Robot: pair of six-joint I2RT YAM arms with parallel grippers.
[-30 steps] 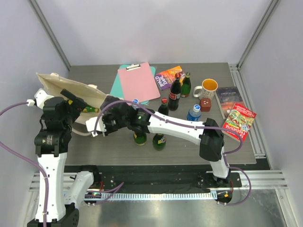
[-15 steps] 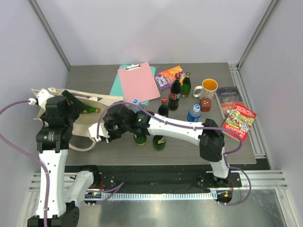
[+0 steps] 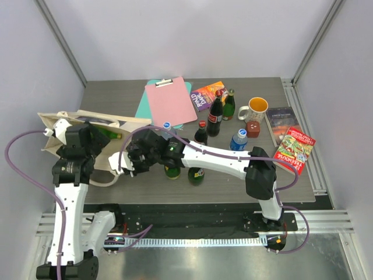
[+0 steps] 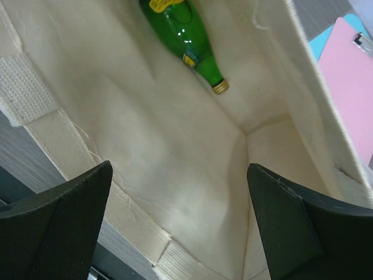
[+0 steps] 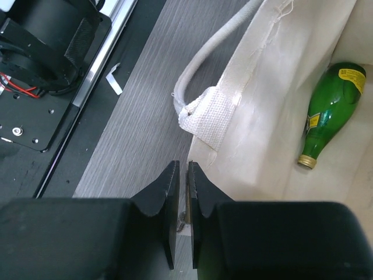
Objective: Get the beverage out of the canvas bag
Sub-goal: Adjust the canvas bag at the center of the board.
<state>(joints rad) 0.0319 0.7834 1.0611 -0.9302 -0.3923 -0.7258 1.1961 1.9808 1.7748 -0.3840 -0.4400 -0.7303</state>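
Observation:
The cream canvas bag (image 3: 104,156) lies at the table's left with its mouth held open. A green glass bottle (image 3: 112,135) with a gold cap lies on its side inside; it also shows in the left wrist view (image 4: 185,36) and in the right wrist view (image 5: 329,111). My left gripper (image 3: 95,136) is open and empty at the bag's mouth, its jaws (image 4: 179,169) pointing into the bag (image 4: 145,140), apart from the bottle. My right gripper (image 3: 124,166) is shut (image 5: 182,169) on the bag's near rim (image 5: 256,116), beside a loop handle (image 5: 210,64).
Two green bottles (image 3: 172,171) (image 3: 196,174) stand right of the bag under my right arm. Behind are several more bottles (image 3: 215,116), a pink clipboard (image 3: 169,100), an orange-lined mug (image 3: 256,108), a small red box (image 3: 253,128) and books (image 3: 294,149).
My left gripper has come down and nearer, to the bag's mouth. The bag's upper side has dropped and its mouth has spread. My right gripper has kept its hold on the rim.

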